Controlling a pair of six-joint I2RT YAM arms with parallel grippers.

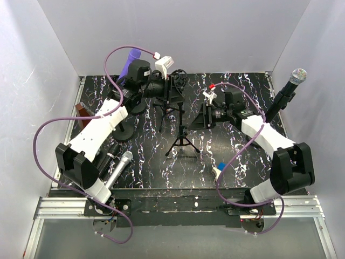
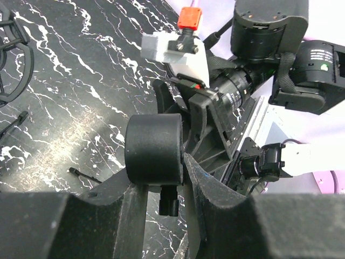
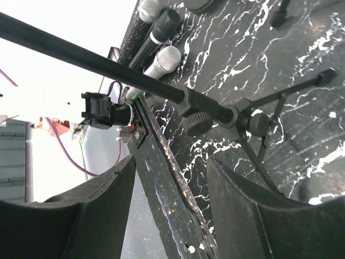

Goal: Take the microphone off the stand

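Desk (image 1: 151,164): black marbled top. Stand (image 1: 182,141): tripod upright mid-desk. Its pole (image 3: 135,81) crosses just beyond right tool (image 3: 171,162), which is released, jaws apart, grasping nothing. Left tool (image 2: 159,178): clenched on stand's own black top end. Spare silver-headed mic (image 1: 119,164): lying near desk's left near edge.

Just ahead of my right gripper (image 3: 171,161) the stand pole (image 3: 108,67) crosses my path, its clamp knob (image 3: 197,124) alongside; bare tabletop (image 3: 280,48) opens beyond, to its right, with loose microphones (image 3: 161,59) lying farther ahead.
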